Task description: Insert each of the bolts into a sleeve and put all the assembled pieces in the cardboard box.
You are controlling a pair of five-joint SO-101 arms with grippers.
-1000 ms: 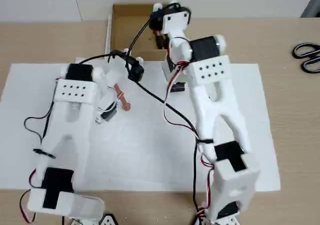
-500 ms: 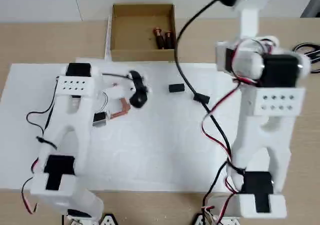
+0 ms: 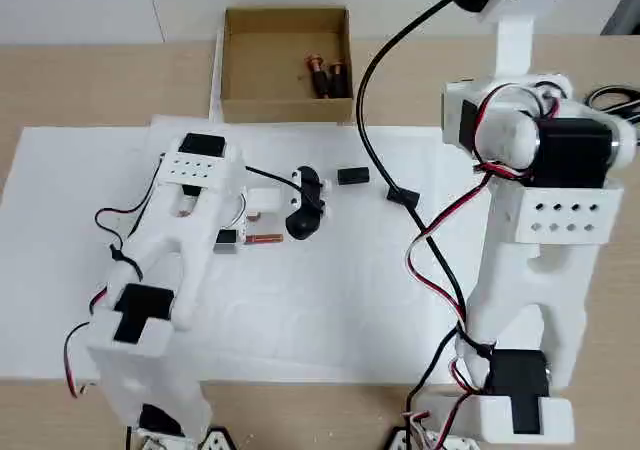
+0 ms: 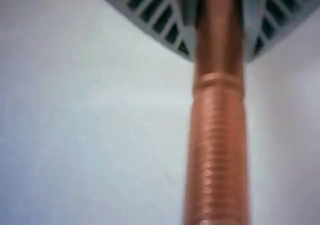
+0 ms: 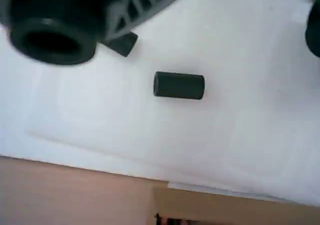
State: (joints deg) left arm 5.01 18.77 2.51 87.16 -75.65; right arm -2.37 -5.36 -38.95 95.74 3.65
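Clamping bolt (image 4: 217,150) in our left gripper (image 4: 218,40) | step: insertion pending | next: we align it with upper-centre sleeve (image 3: 352,177).

Your high camera looks straight down on the desk (image 3: 100,80) from well above. Your left wrist camera sits very close to a copper bolt (image 4: 217,135), facing the white sheet (image 4: 75,135). Your right wrist camera looks down from farther off, sharing the black sleeve (image 5: 178,85) and cardboard box (image 5: 240,210) edge with the high view.
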